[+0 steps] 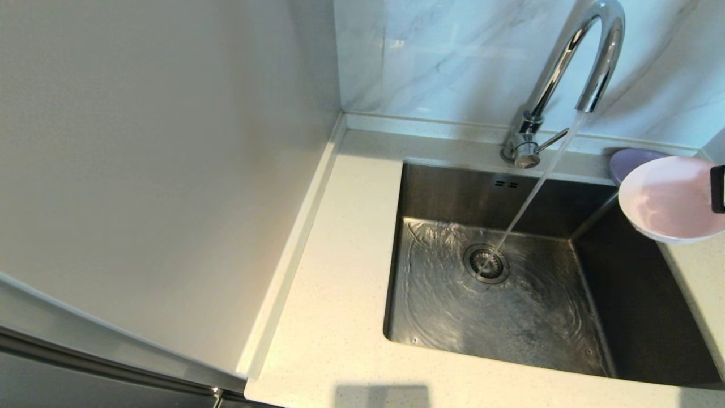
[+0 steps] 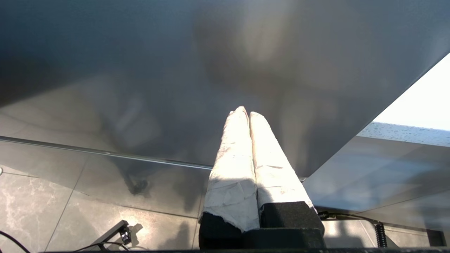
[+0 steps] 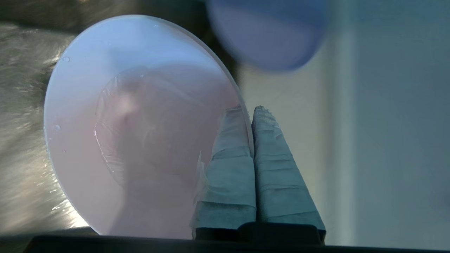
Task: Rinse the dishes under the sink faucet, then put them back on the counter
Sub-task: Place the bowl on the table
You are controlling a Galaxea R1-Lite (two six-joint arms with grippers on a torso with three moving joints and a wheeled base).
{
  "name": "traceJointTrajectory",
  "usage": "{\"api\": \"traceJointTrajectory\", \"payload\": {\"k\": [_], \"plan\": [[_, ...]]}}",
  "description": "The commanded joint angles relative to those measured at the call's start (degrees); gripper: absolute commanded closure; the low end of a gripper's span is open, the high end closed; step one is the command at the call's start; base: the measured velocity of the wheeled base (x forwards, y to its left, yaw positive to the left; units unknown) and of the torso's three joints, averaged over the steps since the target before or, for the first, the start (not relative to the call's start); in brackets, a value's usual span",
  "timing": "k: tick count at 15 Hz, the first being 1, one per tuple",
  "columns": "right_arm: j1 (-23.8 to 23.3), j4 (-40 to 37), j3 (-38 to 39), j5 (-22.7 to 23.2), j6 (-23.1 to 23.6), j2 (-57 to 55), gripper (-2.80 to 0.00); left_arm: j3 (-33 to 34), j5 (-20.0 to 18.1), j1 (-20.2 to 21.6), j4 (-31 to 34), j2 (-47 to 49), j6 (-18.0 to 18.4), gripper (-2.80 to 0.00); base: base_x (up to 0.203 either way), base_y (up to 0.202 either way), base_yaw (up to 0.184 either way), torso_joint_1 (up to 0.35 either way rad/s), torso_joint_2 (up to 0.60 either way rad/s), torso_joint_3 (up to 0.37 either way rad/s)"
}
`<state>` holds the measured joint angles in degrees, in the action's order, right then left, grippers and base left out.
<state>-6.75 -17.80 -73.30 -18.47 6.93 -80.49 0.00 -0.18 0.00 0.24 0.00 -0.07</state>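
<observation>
The counter (image 1: 334,317), an off-white speckled worktop with a low raised back edge, wraps the scene on the left, front and right. Set into it is the sink (image 1: 640,317), a square steel basin whose floor is rippled with water around the round drain strainer (image 1: 486,263); two small overflow slots (image 1: 506,183) sit in its back wall. Behind the basin stands the faucet (image 1: 566,62), a shiny gooseneck with a thin lever at its base, and a stream of water (image 1: 538,184) runs from its spout down to the strainer.

At the basin's right rim a pale pink bowl (image 1: 668,198) hangs tilted, well clear of the stream, with its inside turned toward the head camera. Its hollow is wet, with droplets on the wall and a film of water in the bottom. Behind it, on the counter near the back right corner of the sink, a lilac plate (image 1: 634,158) is partly hidden by the bowl.

The right gripper (image 3: 252,109) holds that bowl by its rim: the two wrapped fingers (image 3: 228,165) are pressed together on the edge, one inside the bowl and the other outside, so the bowl spreads away to one side of them. Only a dark sliver of this gripper shows in the head view, at the right edge.

The left gripper (image 2: 247,113) is parked away from the sink, in front of a dark glossy panel above a tiled floor, its wrapped fingers closed against each other with nothing between them.
</observation>
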Motion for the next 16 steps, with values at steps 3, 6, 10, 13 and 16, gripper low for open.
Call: {"api": "traceJointTrajectory", "payload": {"k": [3, 6, 10, 13, 16], "plan": [[-0.3, 46.9, 10.6, -5.7, 46.9, 2.5, 0.0, 0.0, 0.0, 0.0, 0.0, 0.0, 0.0, 0.0, 0.0, 0.0, 0.0, 0.0, 0.0, 0.0], [-0.6, 64.6, 16.4, -0.5, 63.3, 1.1, 0.0, 0.0, 0.0, 0.0, 0.0, 0.0, 0.0, 0.0, 0.0, 0.0, 0.0, 0.0, 0.0, 0.0], [-0.8, 89.3, 19.9, 2.9, 78.2, -0.4, 0.0, 0.0, 0.0, 0.0, 0.0, 0.0, 0.0, 0.0, 0.0, 0.0, 0.0, 0.0, 0.0, 0.0], [-0.8, 102.0, 21.4, 5.8, 83.5, -0.2, 0.0, 0.0, -0.1, 0.0, 0.0, 0.0, 0.0, 0.0, 0.0, 0.0, 0.0, 0.0, 0.0, 0.0], [-0.7, 102.9, 22.1, 7.9, 82.5, 0.9, 0.0, 0.0, 0.0, 0.0, 0.0, 0.0, 0.0, 0.0, 0.0, 0.0, 0.0, 0.0, 0.0, 0.0]]}}
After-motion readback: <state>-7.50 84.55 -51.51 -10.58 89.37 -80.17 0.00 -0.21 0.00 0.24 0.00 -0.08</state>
